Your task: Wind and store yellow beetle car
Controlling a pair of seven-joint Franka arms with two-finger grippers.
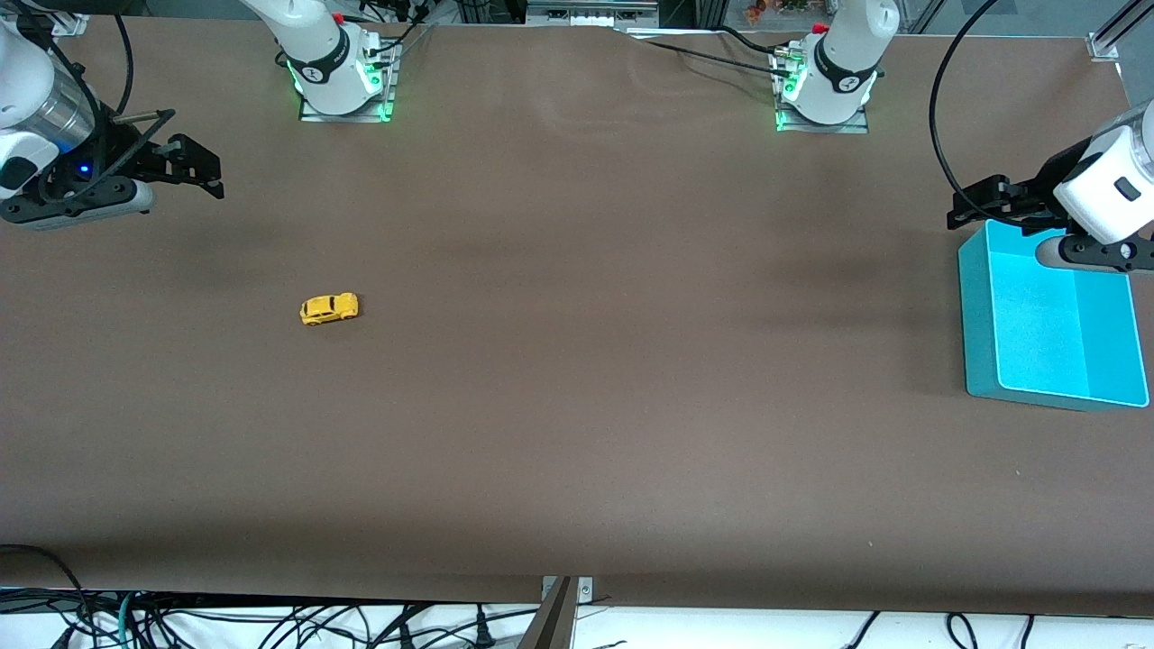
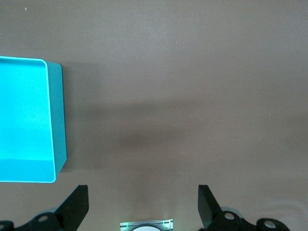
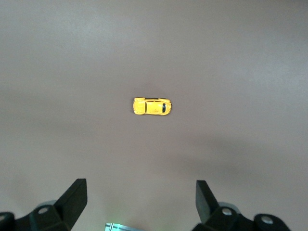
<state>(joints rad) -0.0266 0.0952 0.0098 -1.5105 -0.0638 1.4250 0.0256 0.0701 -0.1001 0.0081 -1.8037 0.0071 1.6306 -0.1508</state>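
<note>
On the brown counter (image 1: 577, 379), toward the right arm's end, the yellow beetle car (image 1: 329, 308) sits alone on its wheels, well apart from everything else. At the left arm's end stands a turquoise bin (image 1: 1046, 315). Over the counter beside the bin hangs the left gripper (image 1: 969, 205), fingers (image 2: 77, 207) spread and holding nothing. Over the car at its own end, the right gripper (image 1: 203, 171) hangs, fingers (image 3: 74, 199) likewise released.
</note>
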